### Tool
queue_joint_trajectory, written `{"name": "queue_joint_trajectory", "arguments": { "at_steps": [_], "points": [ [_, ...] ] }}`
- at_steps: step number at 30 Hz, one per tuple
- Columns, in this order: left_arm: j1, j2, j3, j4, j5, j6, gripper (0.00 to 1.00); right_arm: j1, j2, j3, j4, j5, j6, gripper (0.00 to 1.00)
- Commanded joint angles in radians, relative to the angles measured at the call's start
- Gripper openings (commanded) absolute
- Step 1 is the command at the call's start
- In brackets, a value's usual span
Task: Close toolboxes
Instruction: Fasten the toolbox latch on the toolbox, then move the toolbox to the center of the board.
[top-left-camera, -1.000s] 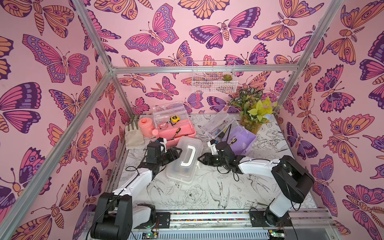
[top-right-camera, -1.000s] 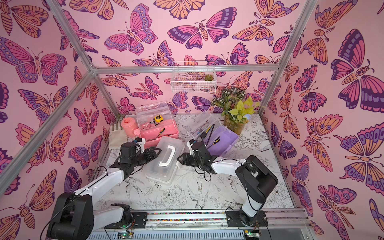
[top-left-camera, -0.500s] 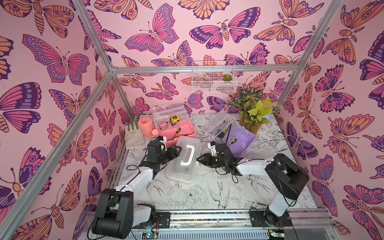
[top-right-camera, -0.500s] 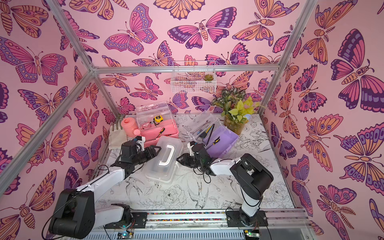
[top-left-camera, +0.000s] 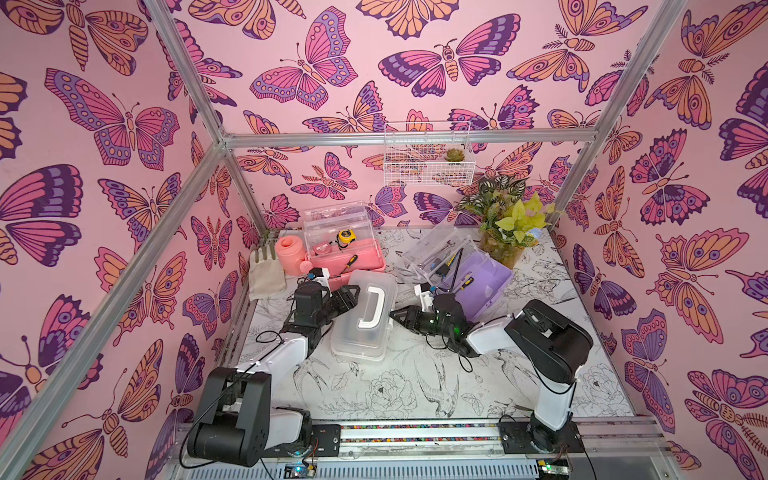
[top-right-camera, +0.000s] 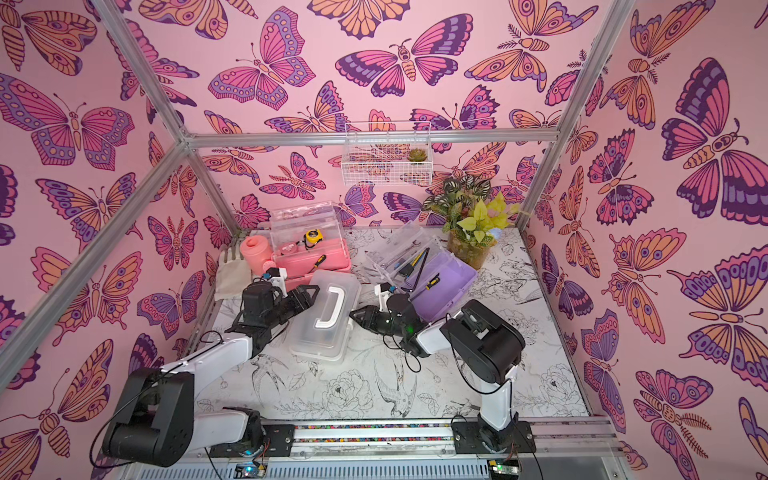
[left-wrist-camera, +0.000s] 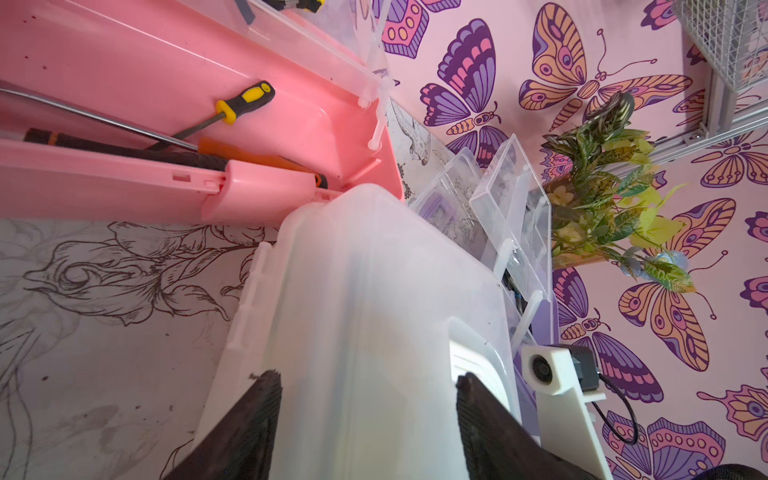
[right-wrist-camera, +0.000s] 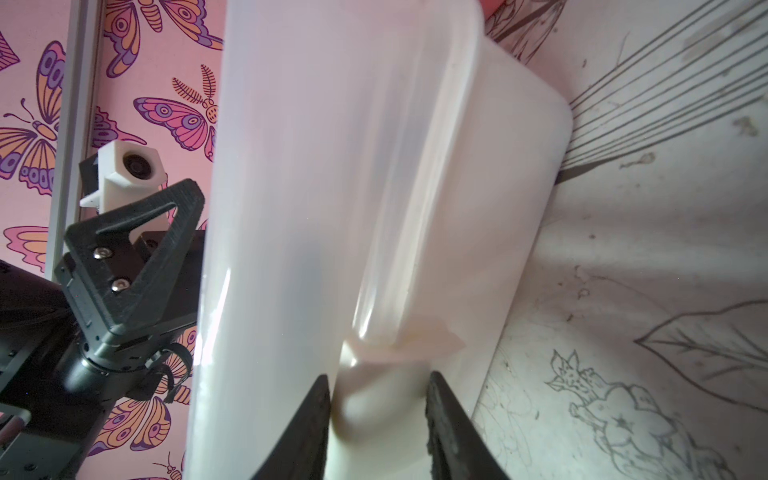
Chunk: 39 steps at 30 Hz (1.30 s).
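**Work cell seen from above and from both wrist cameras.** The white rectangular plastic toolbox (top-left-camera: 357, 343), which has a clear hinged lid and a white top handle, lies at the centre of the flower-printed surface (top-left-camera: 415, 386). Its lid is down, and both top views show it between the two arms.

The left gripper (top-left-camera: 349, 296) stands with its jaws wide apart at the long side of this box. In the left wrist view one of its fingers (left-wrist-camera: 490, 424) lies over the lid's top beside the handle recess. The other runs along the side wall. Whether either finger presses on the box cannot be told.

The right gripper (top-left-camera: 397, 320) straddles the white latch (right-wrist-camera: 374, 407) on the opposite long side. The latch fills the gap between the fingers (right-wrist-camera: 307, 428).

The pink rectangular plastic toolbox (top-left-camera: 361, 262) stands just beyond the white one with its clear lid raised upright. It holds a yellow tape measure (top-left-camera: 344, 237), whose print is too small to read, and a screwdriver with a black-and-yellow handle (left-wrist-camera: 245, 97).

The purple rectangular plastic toolbox (top-left-camera: 484, 280) sits behind the right gripper with its clear lid tipped back and tools inside. A pink round watering can (top-left-camera: 289, 255) stands just beside the pink toolbox.
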Motion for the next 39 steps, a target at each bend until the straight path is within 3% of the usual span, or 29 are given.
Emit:
{"name": "queue_joint_trajectory", "arguments": {
  "at_steps": [1, 5, 11, 16, 21, 29, 31, 39],
  "points": [
    [-0.067, 0.091, -0.086, -0.193, 0.181, -0.026, 0.68, 0.077, 0.016, 0.049, 0.135, -0.117, 0.001, 0.4],
    [-0.065, 0.066, -0.079, -0.2, 0.183, -0.029, 0.7, 0.067, -0.039, 0.024, 0.022, -0.094, -0.052, 0.41],
    [-0.064, -0.016, -0.016, -0.296, 0.147, 0.001, 0.73, 0.049, -0.174, 0.037, -0.321, -0.046, -0.222, 0.45],
    [-0.056, -0.115, 0.072, -0.423, 0.068, 0.062, 0.75, 0.047, -0.254, 0.147, -0.7, 0.02, -0.427, 0.56],
    [-0.047, -0.177, 0.113, -0.477, 0.009, 0.086, 0.77, 0.045, -0.261, 0.275, -0.932, 0.032, -0.556, 0.68],
    [-0.022, -0.273, 0.147, -0.573, -0.084, 0.11, 0.83, 0.078, -0.25, 0.319, -0.958, -0.013, -0.556, 0.75],
    [-0.009, -0.298, 0.15, -0.578, -0.1, 0.105, 1.0, 0.099, -0.233, 0.328, -0.945, -0.024, -0.538, 0.74],
    [0.029, -0.343, 0.183, -0.603, -0.102, 0.105, 1.0, 0.206, -0.137, 0.401, -0.867, -0.078, -0.502, 0.72]
  ]
}}
